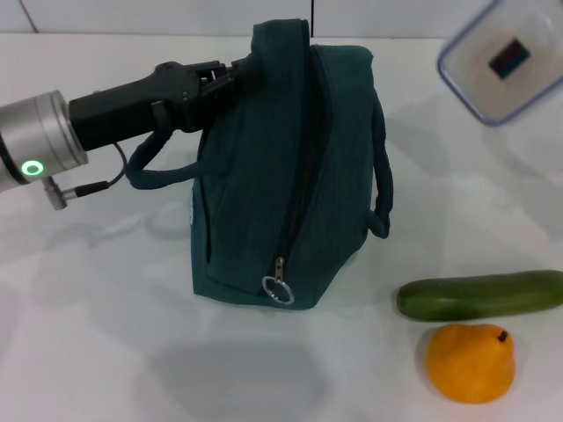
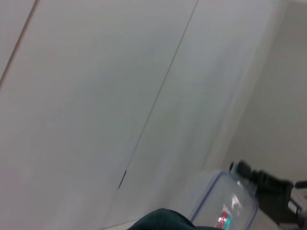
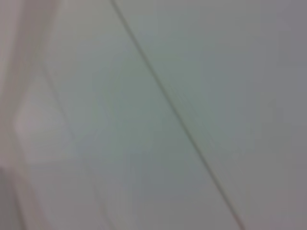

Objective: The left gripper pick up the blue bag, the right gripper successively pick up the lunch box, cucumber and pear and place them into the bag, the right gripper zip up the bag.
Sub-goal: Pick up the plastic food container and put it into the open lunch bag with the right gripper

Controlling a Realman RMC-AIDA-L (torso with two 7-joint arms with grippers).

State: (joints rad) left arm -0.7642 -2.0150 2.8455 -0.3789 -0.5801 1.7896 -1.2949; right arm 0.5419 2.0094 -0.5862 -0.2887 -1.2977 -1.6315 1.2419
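The bag [image 1: 290,176] is soft, dark teal-blue fabric, standing upright on the white table [image 1: 88,334] with a rounded, slightly slumped shape. A zipper runs up its near face and ends low down in a silver ring pull [image 1: 278,289]. One loop handle hangs down each side of the bag.

The left gripper [image 1: 236,77], black linkage on a smooth silver cylindrical wrist with a glowing green ring, reaches in from the bag's left side at its upper edge. Its fingers are clenched on the fabric at the top left corner of the bag, pinching a fold there.

The lunch box [image 1: 503,60] is clear hard plastic with rounded corners, a blue rim and a small dark sticker; it is held tilted in the air, up and to the right of the bag, well apart from it. In the left wrist view the lunch box [image 2: 225,206] appears beside a black linkage, the right gripper [image 2: 268,189], which is closed on its edge.

The cucumber [image 1: 479,296], long, smooth and dark green, lies on the table to the right of the bag's base. The pear [image 1: 471,362], smooth orange-yellow with a dark stem spot, rests just beside the cucumber, on its near side.
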